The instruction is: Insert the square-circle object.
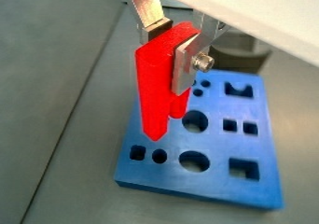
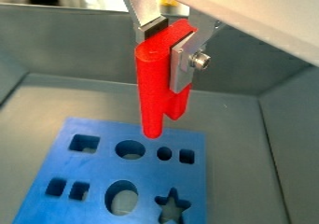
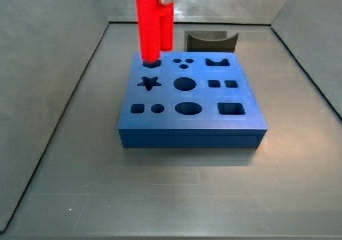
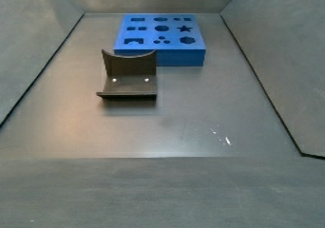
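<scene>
While pincer (image 1: 169,43) grips it, glossy red peg (image 1: 157,86) hangs upright.

A lab test cell: bare grey metal walls (image 4: 260,70) enclose the floor under the gripper (image 1: 169,50), holding a blue block (image 3: 187,109) and a dark curved bracket.

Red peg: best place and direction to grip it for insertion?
Grip the red peg at its upper end, from above, as the claw holds it now. Its long flat sides suit the pads, and it hangs upright, lower tip free above the blue block.
</scene>
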Robot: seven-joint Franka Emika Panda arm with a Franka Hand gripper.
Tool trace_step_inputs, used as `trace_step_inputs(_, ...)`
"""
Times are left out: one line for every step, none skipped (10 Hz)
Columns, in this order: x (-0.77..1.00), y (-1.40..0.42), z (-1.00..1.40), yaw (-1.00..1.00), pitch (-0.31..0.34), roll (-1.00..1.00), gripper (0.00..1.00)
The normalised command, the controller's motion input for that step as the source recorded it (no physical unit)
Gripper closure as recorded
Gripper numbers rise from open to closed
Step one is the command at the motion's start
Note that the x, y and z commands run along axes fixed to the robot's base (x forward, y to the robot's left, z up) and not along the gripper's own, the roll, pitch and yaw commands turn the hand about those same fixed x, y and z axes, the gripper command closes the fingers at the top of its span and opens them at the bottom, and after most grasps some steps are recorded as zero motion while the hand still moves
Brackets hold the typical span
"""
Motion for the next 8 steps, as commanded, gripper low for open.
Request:
trace_step_inputs(0.0,0.0,-0.36,-1.0,-0.034,0.0,1.0)
trace_step_inputs(0.0,0.0,-0.28,-1.0,-0.051,0.04,1.0)
trace_step_inputs(0.0,0.0,-0.14,-1.0,-0.031,0.16,1.0)
trace_step_inputs(0.0,0.0,-0.1,-0.99,-0.024,0.21,1.0)
trace_step_inputs(0.0,0.0,-0.05,-0.97,-0.007,0.23,1.0)
trace_step_inputs(-0.01,0.0,0.0,-0.92,0.0,0.29,1.0)
trace_step_inputs(-0.01,0.0,0.0,-0.92,0.0,0.29,1.0)
trace_step_inputs(-0.04,-0.01,0.0,-0.9,0.0,0.32,1.0)
